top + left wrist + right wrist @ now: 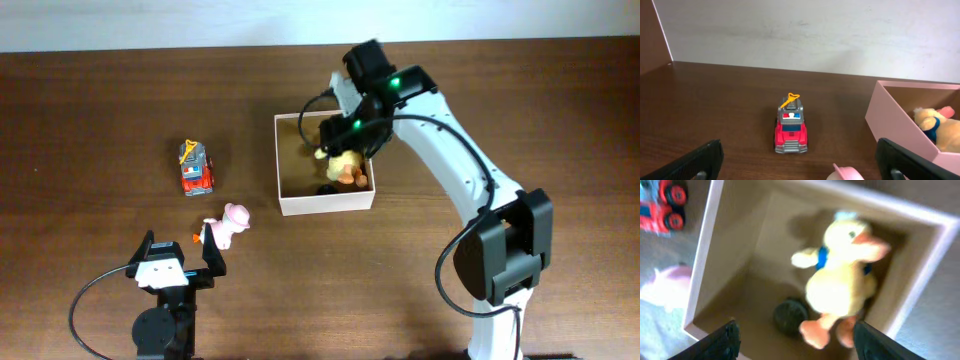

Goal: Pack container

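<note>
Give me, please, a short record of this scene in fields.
container: open box, upright
inside: duck, dark round thing
outside: truck and pink toy, both to the box's left
right tool: open, empty, above the container
left tool: open, empty, near the pink toy

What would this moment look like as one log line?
right gripper: open over container | duck: inside | fire truck, pink toy: on table | left gripper: open
</note>
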Controlling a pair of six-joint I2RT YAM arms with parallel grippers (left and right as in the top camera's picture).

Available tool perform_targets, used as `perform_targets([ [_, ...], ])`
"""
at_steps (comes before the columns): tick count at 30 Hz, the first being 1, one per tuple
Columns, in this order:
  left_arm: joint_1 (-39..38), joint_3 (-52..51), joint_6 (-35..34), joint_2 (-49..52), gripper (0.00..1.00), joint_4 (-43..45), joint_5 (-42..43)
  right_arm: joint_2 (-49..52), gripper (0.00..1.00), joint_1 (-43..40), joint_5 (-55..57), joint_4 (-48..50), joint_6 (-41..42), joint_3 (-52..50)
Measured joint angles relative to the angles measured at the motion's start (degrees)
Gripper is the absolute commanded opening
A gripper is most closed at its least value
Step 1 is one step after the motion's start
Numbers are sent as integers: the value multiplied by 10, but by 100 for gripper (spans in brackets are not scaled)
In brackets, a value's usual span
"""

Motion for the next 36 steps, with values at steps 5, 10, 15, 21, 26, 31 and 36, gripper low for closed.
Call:
perform_targets([
  [5,0,0,0,0,99,0,0,0,77,-56,0,0,0,27],
  [10,0,0,0,0,99,0,0,0,82,-110,0,0,-7,36],
  [15,0,0,0,0,99,0,0,0,94,-133,17,0,-31,38],
  [21,0,0,0,0,99,0,0,0,99,-166,71,0,-47,38],
  [26,0,0,0,0,99,0,0,0,99,-215,89,0,-52,38],
  [31,0,0,0,0,99,0,0,0,99,-256,97,0,-61,38],
  [36,0,0,0,0,99,0,0,0,99,-265,111,10,-74,38],
])
